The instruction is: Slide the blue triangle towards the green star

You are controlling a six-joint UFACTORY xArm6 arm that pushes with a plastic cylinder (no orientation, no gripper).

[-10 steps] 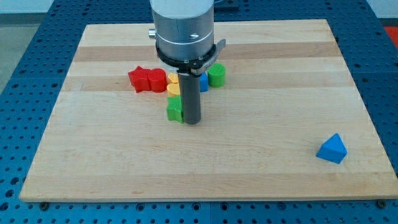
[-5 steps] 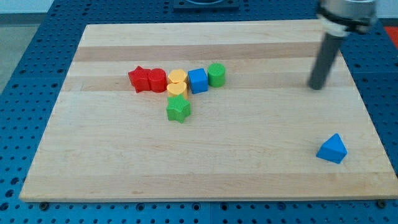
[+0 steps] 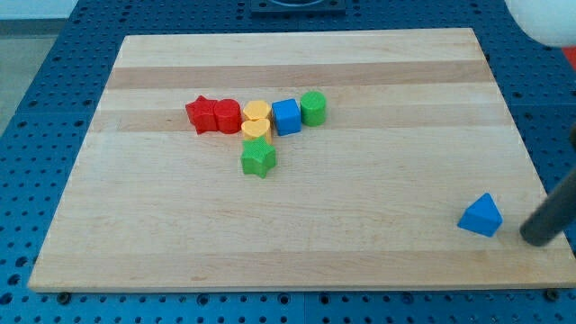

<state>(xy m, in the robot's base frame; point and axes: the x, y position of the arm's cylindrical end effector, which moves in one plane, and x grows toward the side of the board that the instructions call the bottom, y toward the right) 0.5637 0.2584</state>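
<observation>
The blue triangle (image 3: 481,216) lies near the board's lower right corner. The green star (image 3: 258,158) sits left of the board's middle, just below a row of blocks. My tip (image 3: 537,240) rests on the board at the right edge, a short way right of and slightly below the blue triangle, with a small gap between them. The rod slants up and off the view's right side.
Above the green star stand a red star (image 3: 201,114), a red block (image 3: 227,116), two yellow blocks (image 3: 256,111) (image 3: 256,129), a blue cube (image 3: 286,117) and a green cylinder (image 3: 313,107). The wooden board (image 3: 360,261) lies on a blue perforated table.
My tip left the green star, swung to the board's upper right, then came down to the right of the blue triangle. No block has moved.
</observation>
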